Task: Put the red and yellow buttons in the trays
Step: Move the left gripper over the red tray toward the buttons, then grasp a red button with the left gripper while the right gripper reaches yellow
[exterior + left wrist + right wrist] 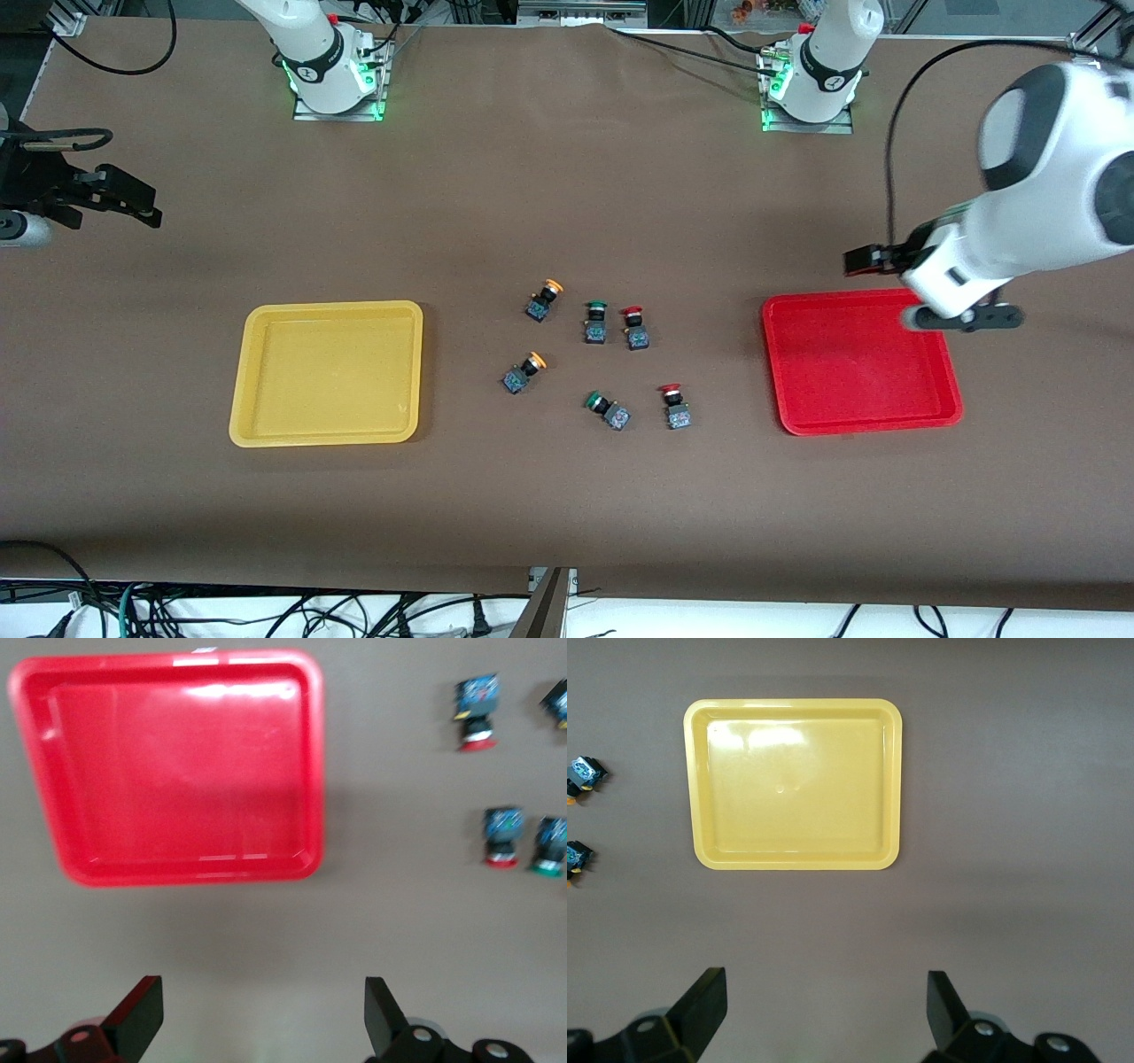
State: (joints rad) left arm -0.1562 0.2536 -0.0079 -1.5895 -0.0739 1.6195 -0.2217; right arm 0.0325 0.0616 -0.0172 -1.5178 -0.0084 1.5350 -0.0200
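Six push-button switches lie grouped on the brown counter [567, 496] between the two trays: two with red caps, two with yellow-orange caps, two with green caps. No switch is in a tray yet.

Count and location:
- Red button [634, 327], in the row farther from the front camera; red button [676, 406], nearer to it. Both lie toward the red tray [780, 363].
- Yellow button [542, 299], farther; yellow button [524, 371], nearer. Both lie toward the yellow tray [244, 390].
- Green button [595, 321] sits just beside the farther red one; green button [607, 408] lies tipped over near the nearer red one. Neither belongs to the task.
- Trays: one yellow, one red, both empty.

Handling, as a judgement: each switch is small, rigid and probably light, with a blocky body and a rounded cap. Grip across the flat sides of the body; the domed cap is likely to slip. Close neighbours leave little clearance.

The left pincer [263, 1014] is released, jaws spread, over the counter beside the red tray. The right pincer [826, 1010] is released likewise, over the counter at the right arm's end, near the yellow tray.
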